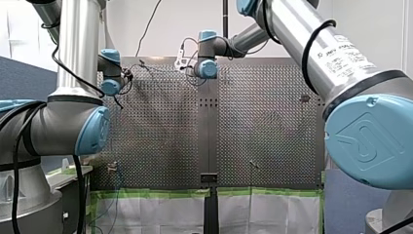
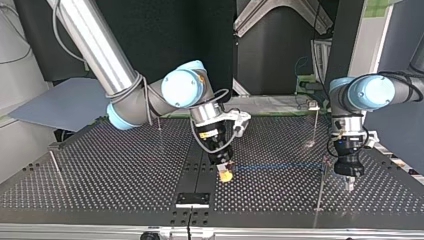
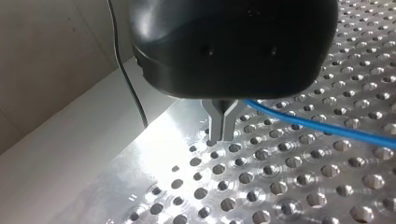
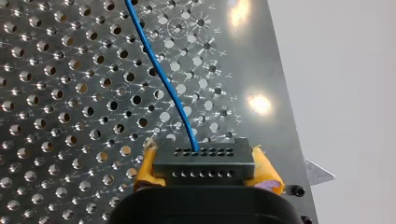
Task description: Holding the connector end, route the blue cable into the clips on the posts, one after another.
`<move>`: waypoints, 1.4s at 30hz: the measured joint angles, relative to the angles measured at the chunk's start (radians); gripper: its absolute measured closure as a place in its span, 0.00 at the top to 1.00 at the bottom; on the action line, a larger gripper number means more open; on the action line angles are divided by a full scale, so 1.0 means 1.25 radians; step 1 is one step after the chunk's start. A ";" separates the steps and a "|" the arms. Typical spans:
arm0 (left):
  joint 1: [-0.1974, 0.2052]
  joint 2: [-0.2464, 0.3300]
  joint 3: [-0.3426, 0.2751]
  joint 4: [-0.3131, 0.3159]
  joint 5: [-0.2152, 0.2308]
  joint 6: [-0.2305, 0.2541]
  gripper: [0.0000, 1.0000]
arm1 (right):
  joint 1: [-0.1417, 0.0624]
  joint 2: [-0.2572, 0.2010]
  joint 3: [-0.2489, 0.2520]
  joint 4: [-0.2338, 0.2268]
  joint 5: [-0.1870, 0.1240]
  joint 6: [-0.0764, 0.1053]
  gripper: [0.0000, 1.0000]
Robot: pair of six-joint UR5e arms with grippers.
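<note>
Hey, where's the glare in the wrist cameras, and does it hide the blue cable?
Left wrist view: a washed-out patch on the perforated table beside my left gripper, off the blue cable. Right wrist view: two small hot spots beside the cable; connector plainly visible.

Perforated metal table [image 2: 125,165], green tape [image 1: 146,193]
</note>
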 joint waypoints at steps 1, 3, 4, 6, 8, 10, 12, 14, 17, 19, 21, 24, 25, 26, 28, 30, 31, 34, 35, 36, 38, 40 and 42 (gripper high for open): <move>0.000 0.000 0.000 0.000 0.000 0.000 0.00 | 0.000 0.001 0.000 0.000 0.000 0.000 0.00; 0.000 0.000 0.000 0.000 0.000 0.001 0.00 | 0.000 0.002 -0.001 0.000 0.000 0.000 0.00; 0.000 0.000 0.000 0.000 0.000 0.003 0.00 | 0.000 0.002 -0.002 0.000 0.000 0.000 0.00; 0.000 0.000 0.000 -0.003 -0.003 0.009 0.00 | 0.001 0.003 -0.003 0.000 0.000 0.000 0.00; -0.001 0.000 0.000 -0.011 -0.013 0.022 0.00 | 0.001 0.003 -0.004 -0.001 0.000 0.000 0.00; -0.001 0.001 0.000 -0.018 -0.020 0.035 0.00 | 0.001 0.004 -0.004 0.000 0.000 0.000 0.00; -0.002 0.006 0.000 -0.027 -0.028 0.050 0.04 | 0.001 0.004 -0.004 0.000 0.000 0.000 0.00; -0.003 0.014 0.000 -0.035 -0.038 0.064 0.08 | 0.001 0.005 -0.004 0.000 0.000 0.000 0.00; -0.003 0.022 0.000 -0.039 -0.049 0.073 0.14 | 0.001 0.005 -0.004 0.001 0.000 0.001 0.00; -0.004 0.024 0.000 -0.040 -0.050 0.075 0.14 | 0.001 0.006 -0.004 0.001 0.000 0.001 0.00; -0.005 0.025 0.000 -0.041 -0.048 0.077 0.16 | 0.001 0.006 -0.004 0.002 0.000 0.001 0.00; -0.006 0.026 0.000 -0.041 -0.044 0.077 0.16 | 0.001 0.006 -0.004 0.003 -0.001 0.001 0.00; -0.006 0.026 0.000 -0.040 -0.043 0.078 0.16 | 0.001 0.007 -0.004 0.003 0.000 0.001 0.00; -0.007 0.026 0.000 -0.040 -0.042 0.078 0.13 | 0.001 0.007 -0.004 0.004 0.000 0.001 0.00; -0.007 0.026 0.000 -0.039 -0.038 0.078 0.08 | 0.001 0.007 -0.004 0.004 0.000 0.001 0.00; -0.008 0.026 0.000 -0.036 -0.031 0.077 0.02 | 0.001 0.007 -0.004 0.004 0.000 0.001 0.00; -0.009 0.026 0.000 -0.035 -0.028 0.077 0.02 | 0.001 0.007 -0.004 0.005 0.000 0.001 0.00; -0.009 0.026 0.000 -0.030 -0.021 0.076 0.02 | 0.001 0.008 -0.004 0.005 -0.001 0.001 0.00; -0.010 0.026 0.000 -0.027 -0.016 0.074 0.00 | 0.001 0.008 -0.004 0.005 -0.001 0.001 0.00; -0.010 0.026 0.000 -0.026 -0.013 0.073 0.00 | 0.001 0.008 -0.004 0.005 -0.001 0.001 0.00; -0.011 0.027 0.000 -0.024 -0.010 0.072 0.00 | 0.001 0.009 -0.004 0.005 0.000 0.001 0.00; -0.012 0.027 0.000 -0.024 -0.010 0.071 0.00 | 0.001 0.009 -0.004 0.005 0.000 0.001 0.00; -0.012 0.026 0.000 -0.024 -0.010 0.071 0.00 | 0.001 0.009 -0.004 0.005 0.000 0.001 0.00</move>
